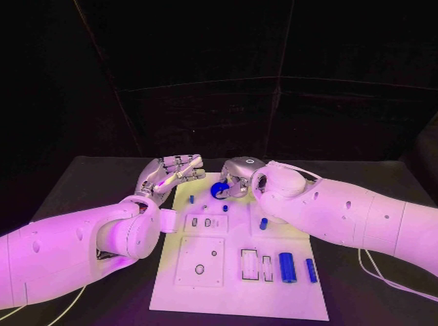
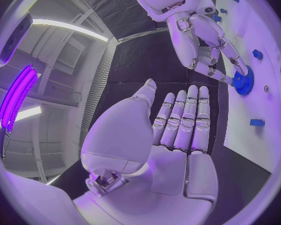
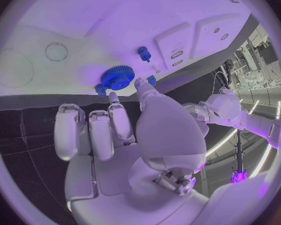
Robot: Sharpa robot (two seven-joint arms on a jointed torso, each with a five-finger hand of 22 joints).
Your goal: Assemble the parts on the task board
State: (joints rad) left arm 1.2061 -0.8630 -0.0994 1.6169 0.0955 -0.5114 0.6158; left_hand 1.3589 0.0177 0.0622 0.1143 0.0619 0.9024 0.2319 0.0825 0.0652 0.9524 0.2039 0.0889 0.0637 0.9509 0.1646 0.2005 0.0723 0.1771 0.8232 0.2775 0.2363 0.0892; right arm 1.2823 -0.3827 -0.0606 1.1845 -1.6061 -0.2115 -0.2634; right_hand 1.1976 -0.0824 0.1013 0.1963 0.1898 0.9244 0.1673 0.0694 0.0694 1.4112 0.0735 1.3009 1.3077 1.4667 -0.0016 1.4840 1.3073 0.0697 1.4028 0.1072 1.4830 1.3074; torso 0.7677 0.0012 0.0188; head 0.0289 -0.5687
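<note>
Head view: white task board (image 1: 240, 285) on the black tabletop (image 1: 101, 176). Blue gear (image 1: 220, 189) at the board's 12 o'clock end, touched by the right hand's (image 1: 240, 178) fingers (image 3: 118, 120); whether they grip it cannot be told. Left hand (image 1: 168, 174), at the board's 11 o'clock corner, is empty, fingers extended.
</note>
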